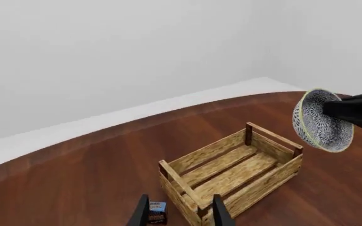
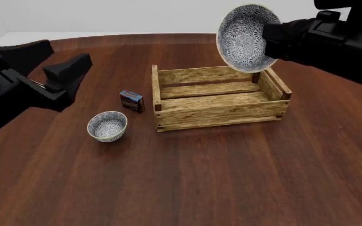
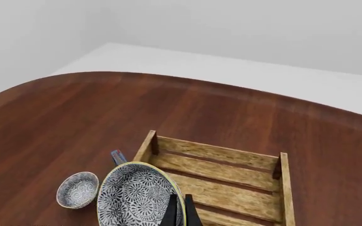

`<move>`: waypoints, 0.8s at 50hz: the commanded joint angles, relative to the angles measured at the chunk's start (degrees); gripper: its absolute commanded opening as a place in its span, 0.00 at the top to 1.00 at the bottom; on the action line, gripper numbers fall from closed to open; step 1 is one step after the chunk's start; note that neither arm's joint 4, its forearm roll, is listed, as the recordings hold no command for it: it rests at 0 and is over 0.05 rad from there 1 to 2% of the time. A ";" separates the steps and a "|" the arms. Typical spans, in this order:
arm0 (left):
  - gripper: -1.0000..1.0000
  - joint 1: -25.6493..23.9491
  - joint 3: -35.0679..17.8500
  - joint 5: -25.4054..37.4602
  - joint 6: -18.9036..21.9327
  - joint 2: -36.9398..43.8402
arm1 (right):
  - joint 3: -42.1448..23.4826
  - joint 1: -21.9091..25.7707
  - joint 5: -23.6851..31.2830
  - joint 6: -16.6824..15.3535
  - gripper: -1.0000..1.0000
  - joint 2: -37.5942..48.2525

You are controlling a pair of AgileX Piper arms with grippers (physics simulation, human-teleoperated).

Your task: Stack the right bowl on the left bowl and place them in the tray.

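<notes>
The right bowl (image 2: 244,37), round patterned porcelain, hangs tilted, its rim pinched by the right gripper (image 2: 270,40), above the slatted wooden tray (image 2: 218,112) at its one o'clock corner. The left gripper (image 1: 179,212) is spread, holding nothing.

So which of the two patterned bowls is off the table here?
The right bowl, gripped at its rim by the right gripper and held tilted on edge above the tray. The left bowl sits upright on the table beside the small box.
</notes>
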 commanded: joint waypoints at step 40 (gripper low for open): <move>0.00 -16.20 -26.53 3.50 -2.13 27.89 | -0.11 0.65 -0.94 -0.83 1.00 2.55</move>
